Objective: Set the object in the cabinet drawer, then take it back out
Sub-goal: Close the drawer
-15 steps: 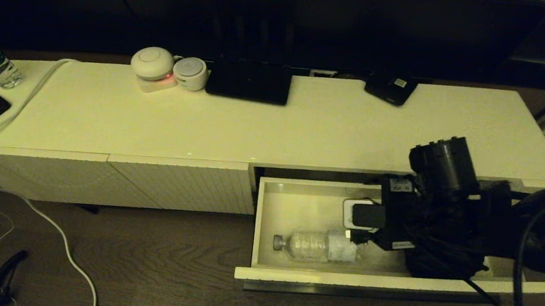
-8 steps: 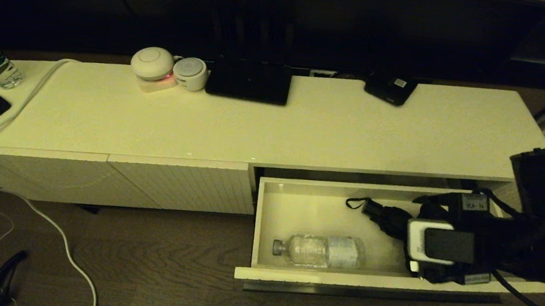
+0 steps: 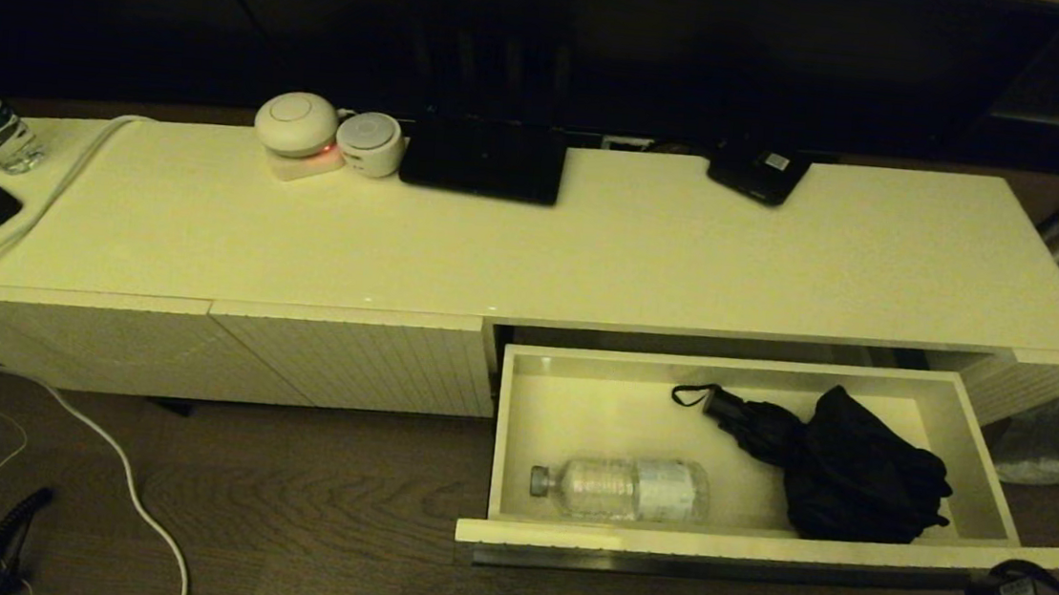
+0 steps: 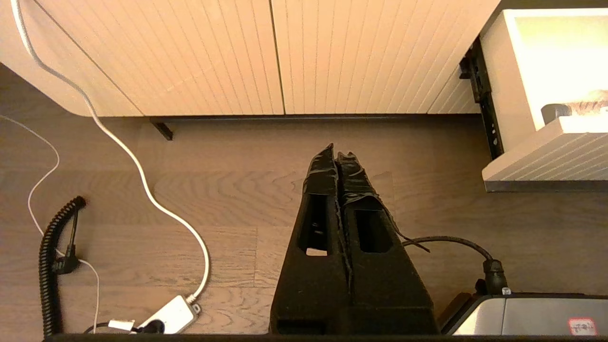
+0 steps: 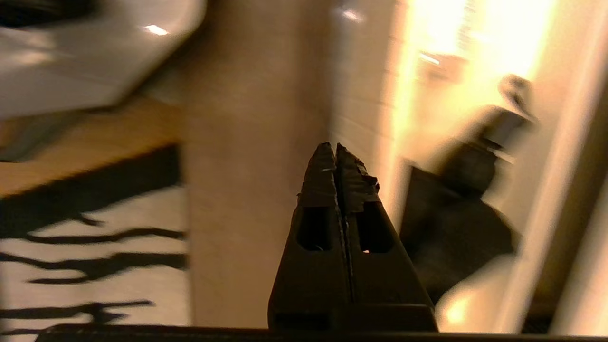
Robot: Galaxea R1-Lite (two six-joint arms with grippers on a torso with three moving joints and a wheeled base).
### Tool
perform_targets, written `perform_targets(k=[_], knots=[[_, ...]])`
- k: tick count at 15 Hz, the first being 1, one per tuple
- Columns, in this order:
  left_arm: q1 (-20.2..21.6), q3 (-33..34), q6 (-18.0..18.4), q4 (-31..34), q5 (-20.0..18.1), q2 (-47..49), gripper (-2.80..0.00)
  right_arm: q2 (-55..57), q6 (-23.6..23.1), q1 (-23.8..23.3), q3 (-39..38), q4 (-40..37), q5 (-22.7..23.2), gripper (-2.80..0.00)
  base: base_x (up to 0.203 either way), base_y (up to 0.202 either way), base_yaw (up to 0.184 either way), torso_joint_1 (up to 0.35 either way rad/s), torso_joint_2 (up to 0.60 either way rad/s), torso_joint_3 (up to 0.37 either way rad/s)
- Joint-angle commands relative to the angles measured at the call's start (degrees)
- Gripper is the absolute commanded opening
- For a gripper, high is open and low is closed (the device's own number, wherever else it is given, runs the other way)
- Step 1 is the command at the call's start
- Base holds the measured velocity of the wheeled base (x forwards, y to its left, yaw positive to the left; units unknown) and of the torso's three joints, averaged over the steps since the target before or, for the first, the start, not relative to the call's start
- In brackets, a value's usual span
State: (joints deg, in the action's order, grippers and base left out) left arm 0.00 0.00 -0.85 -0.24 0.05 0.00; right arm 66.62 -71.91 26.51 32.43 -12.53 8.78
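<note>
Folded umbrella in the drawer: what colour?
Black umbrella, strap loop included; clearest in the head view.

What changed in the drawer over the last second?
The right gripper pulled out of the drawer toward the robot, jaws shut and empty. The bottle and black umbrella stayed put; the left gripper stayed parked over the floor.

Head view: dim, yellow-green, background black | Left wrist view: warm, sharp | Right wrist view: heavy motion blur, overexposed glare
</note>
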Motion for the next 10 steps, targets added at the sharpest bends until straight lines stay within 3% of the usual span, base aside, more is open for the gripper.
perform_targets(k=[1, 6, 10], knots=[[0.00, 0.00, -0.03, -0.02, 0.04, -0.09, -2.80, 1.51, -0.45, 0.11, -3.10, 0.10, 2.03, -2.80, 0.000, 0.000, 0.000, 0.000, 0.00, 0.000], [0.00, 0.09, -0.03, -0.02, 0.04, -0.09, -2.80, 10.17, -0.67, -0.18, -6.62, 2.11, 3.25, -2.80, 0.000, 0.000, 0.000, 0.000, 0.00, 0.000], [0.00, 0.09, -0.03, -0.02, 0.04, -0.09, -2.80, 17.66, -0.60, -2.14, -7.56, 11.55, 3.03, -2.80, 0.000, 0.000, 0.000, 0.000, 0.00, 0.000]])
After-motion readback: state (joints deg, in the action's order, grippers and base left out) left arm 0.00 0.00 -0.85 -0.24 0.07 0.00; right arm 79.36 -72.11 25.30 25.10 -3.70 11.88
